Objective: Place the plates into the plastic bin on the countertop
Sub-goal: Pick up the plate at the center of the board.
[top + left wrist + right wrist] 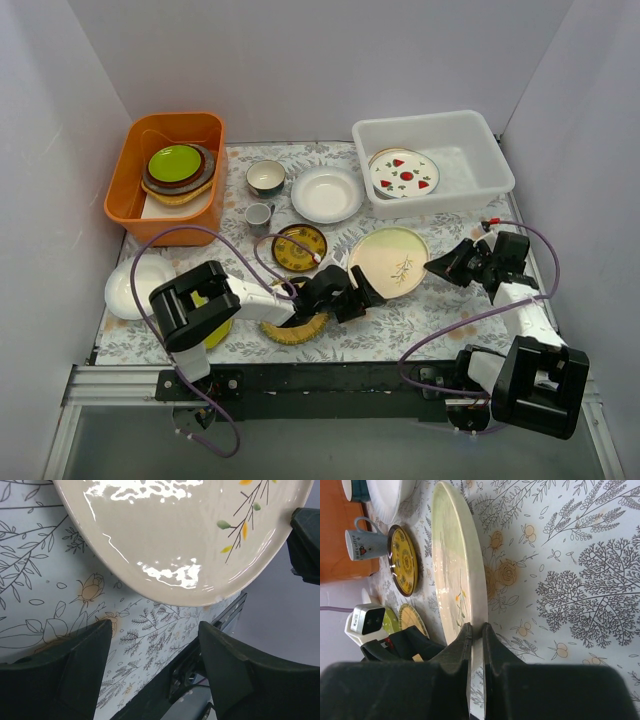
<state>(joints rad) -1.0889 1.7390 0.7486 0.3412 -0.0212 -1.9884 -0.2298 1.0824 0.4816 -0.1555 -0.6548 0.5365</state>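
The right hand point(476, 630) pinches the rim of the glossy cream leaf-sprig plate point(388, 258), centre frame; the left hand point(155, 630) gapes wide.

We see plain white wall panels point(300, 60) at the back and both sides, softly and evenly lit. Near edge: a silver metal rail point(110, 380), with grey floor point(340, 450) below.

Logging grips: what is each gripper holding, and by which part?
The right gripper pinches the round cream leaf-sprig plate by its rim; the left gripper holds nothing.
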